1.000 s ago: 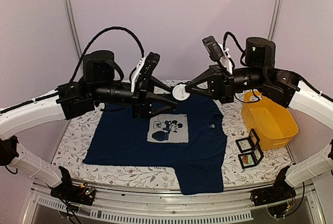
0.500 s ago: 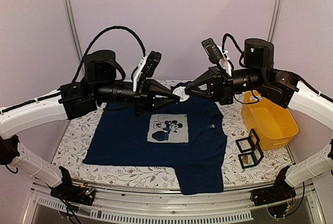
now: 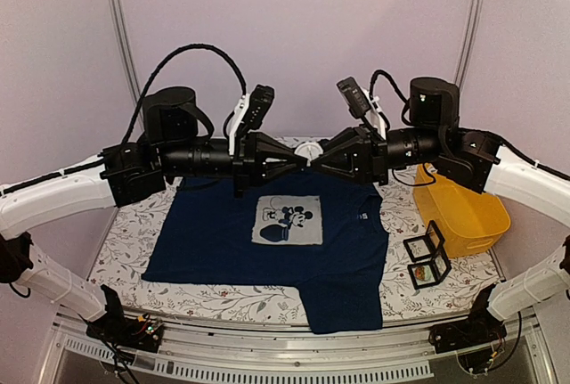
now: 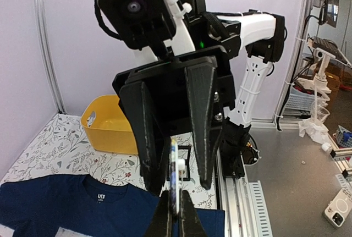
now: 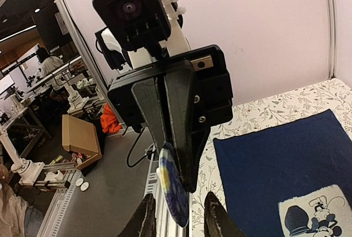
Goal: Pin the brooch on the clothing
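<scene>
The navy T-shirt (image 3: 214, 237) with a pale mouse print (image 3: 287, 221) lies flat on the table; it also shows in the left wrist view (image 4: 66, 204) and the right wrist view (image 5: 275, 160). Both grippers meet tip to tip in the air above it. The brooch (image 3: 308, 149), a round disc with a blue and yellow face (image 5: 175, 190), hangs between them. My left gripper (image 4: 176, 204) is shut on the disc's edge (image 4: 175, 174). My right gripper (image 5: 179, 204) is open, one finger on each side of the brooch.
A yellow bin (image 3: 463, 210) stands at the right of the table, also in the left wrist view (image 4: 110, 121). Two small black open boxes (image 3: 426, 257) lie in front of it. The tablecloth (image 3: 134, 224) has a floral pattern.
The left gripper, wide open a second ago, has closed on the brooch. The right gripper, which held it, has opened. The right arm sank slightly.
</scene>
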Available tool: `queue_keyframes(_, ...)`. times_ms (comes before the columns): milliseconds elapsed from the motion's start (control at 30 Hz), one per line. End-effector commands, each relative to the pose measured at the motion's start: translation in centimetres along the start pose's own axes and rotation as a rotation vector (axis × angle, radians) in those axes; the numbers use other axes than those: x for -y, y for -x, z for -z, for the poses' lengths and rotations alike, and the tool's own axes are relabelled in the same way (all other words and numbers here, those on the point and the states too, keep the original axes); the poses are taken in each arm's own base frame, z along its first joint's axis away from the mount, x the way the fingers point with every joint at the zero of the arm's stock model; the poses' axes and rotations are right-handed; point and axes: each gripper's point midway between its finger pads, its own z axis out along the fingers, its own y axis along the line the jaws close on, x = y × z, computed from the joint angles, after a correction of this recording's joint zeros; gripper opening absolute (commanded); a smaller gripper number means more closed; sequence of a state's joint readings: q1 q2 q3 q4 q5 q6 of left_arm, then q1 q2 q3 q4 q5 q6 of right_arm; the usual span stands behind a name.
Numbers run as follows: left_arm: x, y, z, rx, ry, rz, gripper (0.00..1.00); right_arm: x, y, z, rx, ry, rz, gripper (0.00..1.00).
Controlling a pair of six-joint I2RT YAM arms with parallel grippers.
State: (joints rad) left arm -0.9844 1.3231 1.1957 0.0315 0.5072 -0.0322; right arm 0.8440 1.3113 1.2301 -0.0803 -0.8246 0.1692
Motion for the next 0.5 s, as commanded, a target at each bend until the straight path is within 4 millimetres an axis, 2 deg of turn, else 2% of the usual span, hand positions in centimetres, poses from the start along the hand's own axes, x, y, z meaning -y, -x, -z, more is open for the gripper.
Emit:
queue_keyframes(0, 0.7, 0.4, 0.1, 0.012, -0.009, -0.031, 0.00, -0.2, 0.4, -0.2, 0.025, 0.013, -0.003, 0.26)
queue_keyframes(267, 1.5, 0.1, 0.1, 0.007, -0.026, -0.073, 0.00, 1.0, -0.4, -0.7, 0.000, -0.019, -0.043, 0.12)
queue_keyframes(467, 3.3, -1.1, -0.5, -0.027, -0.082, -0.136, 0.00, 1.8, -0.2, -0.8, 0.002, -0.064, -0.073, 0.03)
